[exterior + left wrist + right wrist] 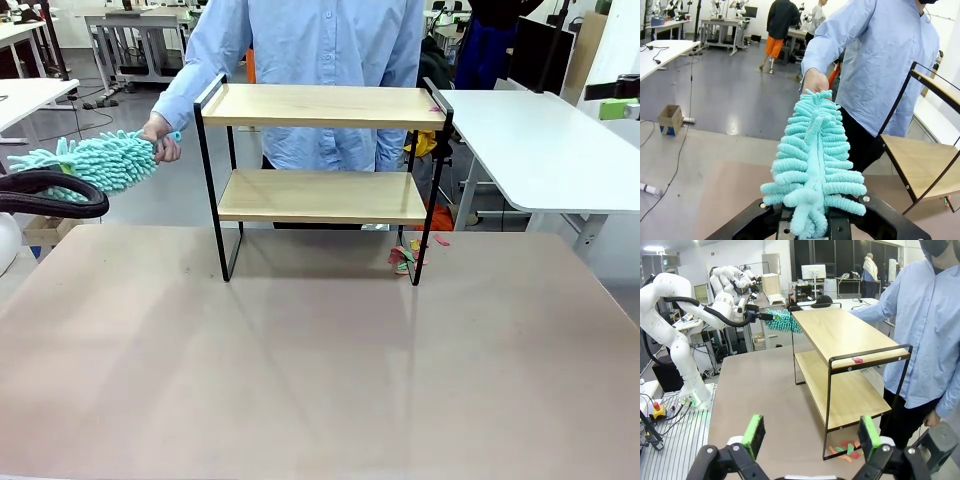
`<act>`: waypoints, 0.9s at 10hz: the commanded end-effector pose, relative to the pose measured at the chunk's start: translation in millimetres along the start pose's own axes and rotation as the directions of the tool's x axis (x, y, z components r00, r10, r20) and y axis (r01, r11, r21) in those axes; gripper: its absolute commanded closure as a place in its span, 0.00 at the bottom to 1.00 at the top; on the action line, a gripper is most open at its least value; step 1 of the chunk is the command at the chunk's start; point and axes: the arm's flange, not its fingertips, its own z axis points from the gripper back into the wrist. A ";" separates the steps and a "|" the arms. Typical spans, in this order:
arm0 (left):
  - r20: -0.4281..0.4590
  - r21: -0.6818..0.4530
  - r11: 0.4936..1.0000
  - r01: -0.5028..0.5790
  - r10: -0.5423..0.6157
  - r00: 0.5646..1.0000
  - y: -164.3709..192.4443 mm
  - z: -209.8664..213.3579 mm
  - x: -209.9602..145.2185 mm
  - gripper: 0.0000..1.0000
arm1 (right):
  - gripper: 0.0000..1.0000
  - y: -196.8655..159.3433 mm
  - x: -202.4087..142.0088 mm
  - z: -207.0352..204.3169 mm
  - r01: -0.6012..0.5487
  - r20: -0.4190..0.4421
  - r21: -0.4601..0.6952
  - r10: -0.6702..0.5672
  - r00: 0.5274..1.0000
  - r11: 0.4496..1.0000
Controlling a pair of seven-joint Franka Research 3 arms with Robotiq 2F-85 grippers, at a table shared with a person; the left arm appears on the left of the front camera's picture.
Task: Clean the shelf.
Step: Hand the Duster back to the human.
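Note:
The shelf (320,105), two light wooden boards in a black frame, stands at the far middle of the table; it also shows in the wrist views (920,160) (840,335). A fluffy turquoise duster (95,160) (812,150) (783,321) hangs left of it. My left gripper (810,225) (757,316) is shut on one end, and the person's hand (160,140) (815,82) holds the other. A pink scrap (857,359) lies on the top board's right edge. My right gripper (811,440) stands open, high over the table's right side.
Coloured paper scraps (405,258) (845,452) lie on the brown table (320,380) by the shelf's right front leg. The person in a blue shirt (310,40) stands right behind the shelf. A white table (540,140) adjoins at the far right.

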 end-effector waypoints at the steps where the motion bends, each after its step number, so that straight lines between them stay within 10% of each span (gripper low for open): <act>1: 0.011 0.000 1.000 0.008 -0.008 1.000 1.7 2.8 4.5 0.83 | 0.00 0.8 4.2 0.6 0.007 -0.001 0.003 -0.007 1.000 1.000; 2: 0.000 0.000 1.000 0.000 0.000 1.000 0.0 0.0 0.0 0.25 | 0.00 0.8 4.2 0.6 0.007 -0.001 0.003 -0.007 1.000 1.000; 3: -0.011 -0.001 1.000 -0.008 0.008 1.000 -3.4 6.4 9.6 0.25 | 0.00 0.8 4.2 0.6 0.007 -0.001 0.003 -0.007 1.000 1.000; 4: -0.025 -0.008 1.000 -0.024 0.024 0.999 -3.6 14.7 21.4 0.00 | 0.00 0.8 4.2 0.6 0.007 -0.001 0.003 -0.007 1.000 1.000; 5: -0.035 -0.021 0.998 -0.054 0.054 0.998 1.0 22.6 42.1 0.21 | 0.00 0.8 4.2 0.6 0.007 -0.001 0.003 -0.007 1.000 1.000; 6: -0.033 -0.030 0.994 -0.104 0.103 0.994 4.7 34.3 65.7 0.00 | 0.00 0.8 4.2 0.6 0.007 -0.001 0.003 -0.007 1.000 1.000; 9: 0.029 -0.030 0.965 -0.262 0.263 0.964 19.4 62.3 146.8 0.00 | 0.00 0.8 4.2 0.6 0.007 -0.001 0.003 -0.007 1.000 1.000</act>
